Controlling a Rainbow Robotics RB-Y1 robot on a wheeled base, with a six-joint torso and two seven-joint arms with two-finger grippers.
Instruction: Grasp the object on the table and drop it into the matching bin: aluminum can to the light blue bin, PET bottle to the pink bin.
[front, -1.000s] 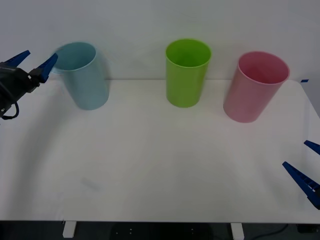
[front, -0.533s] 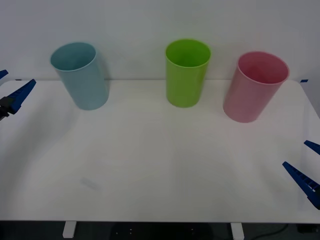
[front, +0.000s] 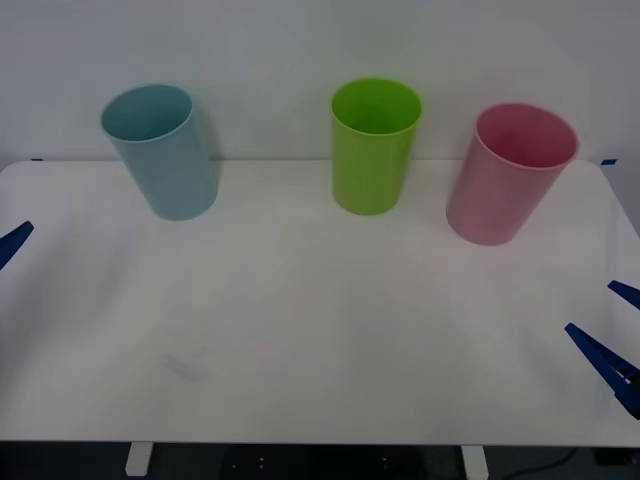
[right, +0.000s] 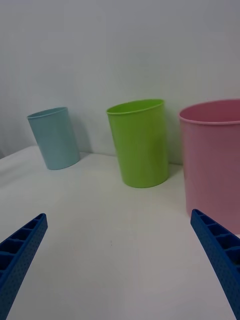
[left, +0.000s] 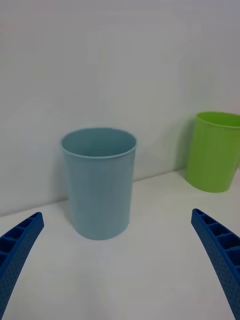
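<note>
The light blue bin stands at the table's back left and the pink bin at the back right. The aluminum can is out of view, and the PET bottle too. The inside bottoms of the bins are hidden from me. My left gripper is open with nothing between its fingers, and it faces the light blue bin from a distance. One of its fingertips pokes in at the table's left edge. Low at the right edge, my right gripper is open and holds nothing.
A lime green bin stands between the other two at the back. A white wall rises right behind the bins. A faint smudge marks the tabletop at the front left.
My left gripper has drawn back from the light blue bin's rim, down and out to the table's left edge. The bin, blurred a second ago, now stands still. The right arm has not moved.
</note>
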